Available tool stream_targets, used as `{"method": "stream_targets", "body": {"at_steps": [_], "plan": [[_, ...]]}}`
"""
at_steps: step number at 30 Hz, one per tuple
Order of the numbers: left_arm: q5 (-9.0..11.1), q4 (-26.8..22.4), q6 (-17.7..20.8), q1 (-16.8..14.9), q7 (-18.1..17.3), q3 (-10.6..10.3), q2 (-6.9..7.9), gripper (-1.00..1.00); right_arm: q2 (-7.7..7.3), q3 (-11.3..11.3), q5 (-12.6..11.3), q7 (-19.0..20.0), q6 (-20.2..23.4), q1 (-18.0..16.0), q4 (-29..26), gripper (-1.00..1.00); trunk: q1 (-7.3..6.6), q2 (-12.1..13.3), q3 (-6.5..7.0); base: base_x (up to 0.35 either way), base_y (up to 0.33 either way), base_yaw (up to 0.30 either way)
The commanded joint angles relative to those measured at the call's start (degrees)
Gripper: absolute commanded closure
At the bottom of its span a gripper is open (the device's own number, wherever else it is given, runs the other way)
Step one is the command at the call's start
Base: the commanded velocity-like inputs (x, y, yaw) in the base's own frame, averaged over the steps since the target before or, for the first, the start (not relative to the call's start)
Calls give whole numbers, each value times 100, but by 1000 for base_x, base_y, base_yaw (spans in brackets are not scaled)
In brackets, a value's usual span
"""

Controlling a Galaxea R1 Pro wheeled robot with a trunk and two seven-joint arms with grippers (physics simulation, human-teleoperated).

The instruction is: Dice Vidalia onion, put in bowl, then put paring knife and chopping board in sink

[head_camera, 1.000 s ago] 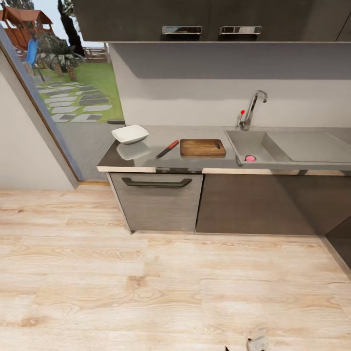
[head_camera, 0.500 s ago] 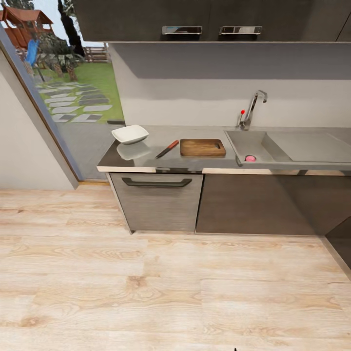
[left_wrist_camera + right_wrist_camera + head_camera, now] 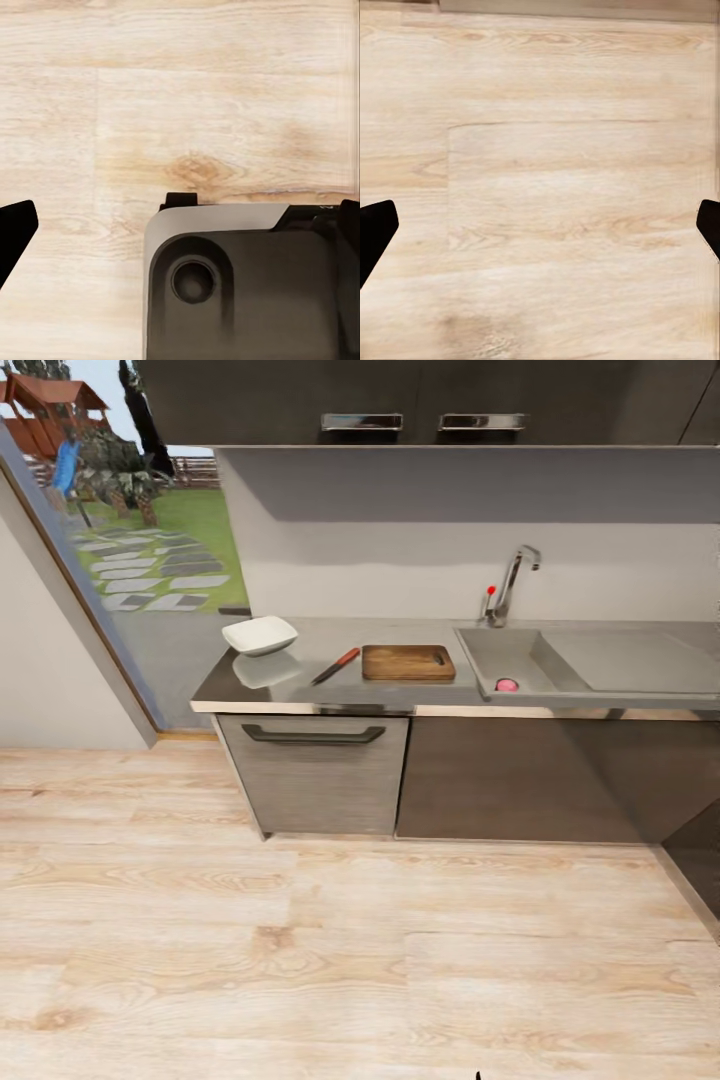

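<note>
both grippers, left gripper (image 3: 180, 225) and right gripper (image 3: 540, 225), hang spread wide over the wood floor (image 3: 555, 150), empty.

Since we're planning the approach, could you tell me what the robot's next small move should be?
Probably slide the base to the right to line up with the sink: a wide stretch of wood floor separates it from the counter, and the pink onion lies in the basin, likely beyond reach.

Bare wood floor (image 3: 350, 950) lies open before the counter (image 3: 300, 685). On top, the bowl (image 3: 260, 635), knife (image 3: 335, 666) and board (image 3: 408, 662) sit apart with gaps between. Cupboards (image 3: 420, 400) hang overhead. The tap (image 3: 508, 585) stands behind the sink (image 3: 520, 650), whose basin is open from above.
</note>
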Motion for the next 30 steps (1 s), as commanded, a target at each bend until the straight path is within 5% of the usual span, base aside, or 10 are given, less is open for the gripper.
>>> {"method": "stream_targets", "body": {"at_steps": [1,30], "plan": [[11,2,-17,-1,3,4,0,-100,1,37,2,-46,-5,-4,4,-100,0,-3,-4,0,-280,0],[3,40,-13,-1,4,4,2,-100,2,55,19,-35,-11,-5,4,-100,0,-3,-4,17,-315,0]]}}
